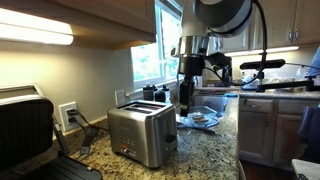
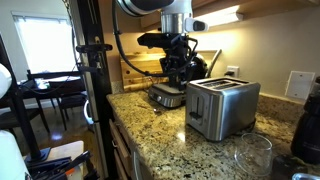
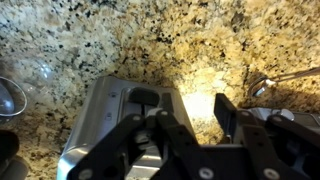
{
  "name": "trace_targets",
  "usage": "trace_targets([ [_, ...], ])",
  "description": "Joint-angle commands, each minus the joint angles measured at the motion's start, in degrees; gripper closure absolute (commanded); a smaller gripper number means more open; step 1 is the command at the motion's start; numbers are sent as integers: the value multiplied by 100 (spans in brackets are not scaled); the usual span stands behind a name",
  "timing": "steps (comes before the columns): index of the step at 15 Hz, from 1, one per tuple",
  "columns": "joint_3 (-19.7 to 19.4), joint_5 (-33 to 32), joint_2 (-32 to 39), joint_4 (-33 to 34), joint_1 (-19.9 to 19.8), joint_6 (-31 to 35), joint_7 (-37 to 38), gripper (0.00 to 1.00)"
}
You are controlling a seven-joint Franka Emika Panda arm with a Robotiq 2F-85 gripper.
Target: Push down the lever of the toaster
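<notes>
On the speckled granite counter (image 1: 205, 150) stood the toaster (image 1: 142, 134), the gripper (image 3: 190, 135) hovering above its lever (image 3: 146, 97), fingers spread, holding nothing; approach seemed done; the lever was already down and needed no press.

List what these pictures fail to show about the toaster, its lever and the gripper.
- Lever height: too small on the toaster in the first exterior view.
- Toaster slots: covered by the gripper in the wrist view.
- Contact between gripper and lever: unclear in every view.
- Toaster buttons: too small to read.
</notes>
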Motion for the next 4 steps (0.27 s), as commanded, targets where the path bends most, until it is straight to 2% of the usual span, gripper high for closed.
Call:
trace_targets([
  [1, -60, -117, -393, -281, 58, -192, 277, 23],
  [2, -103, -46, -54, -41, 106, -51, 85, 42],
  [4, -103, -46, -75, -60, 106, -72, 116, 29],
])
